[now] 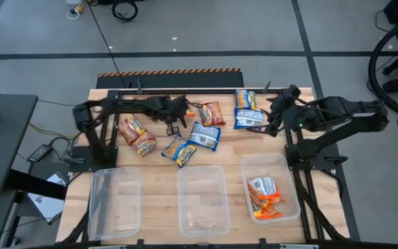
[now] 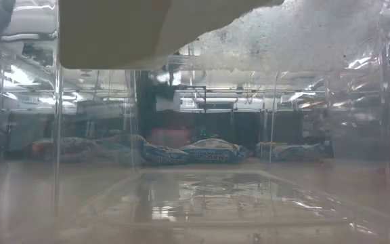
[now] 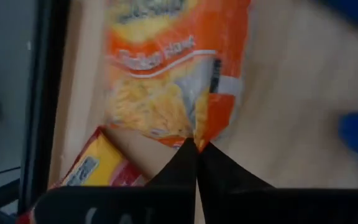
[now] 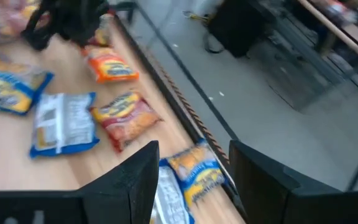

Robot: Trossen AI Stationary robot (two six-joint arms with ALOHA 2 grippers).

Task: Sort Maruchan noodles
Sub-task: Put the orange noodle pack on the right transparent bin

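The Maruchan noodles lie scattered on the far half of the wooden table: orange-red packets, blue packets, a red-orange one and blue ones at the far right. My left gripper is shut on an orange packet among them, also seen in the right wrist view. My right gripper hangs open, high over the far right packets, touching nothing. The low view shows packets only through a bin wall. My left gripper pinches the orange packet's end edge between its two fingertips, nearer one corner than the middle. The plastic puckers into a crease where the tips meet. The fingers come slanting down from above. Whether the packet is off the table I cannot tell.
Three clear bins stand along the near edge: left, middle, right with orange packets inside. A yellow-red packet lies close beside my left fingers. A black rail runs along the far edge.
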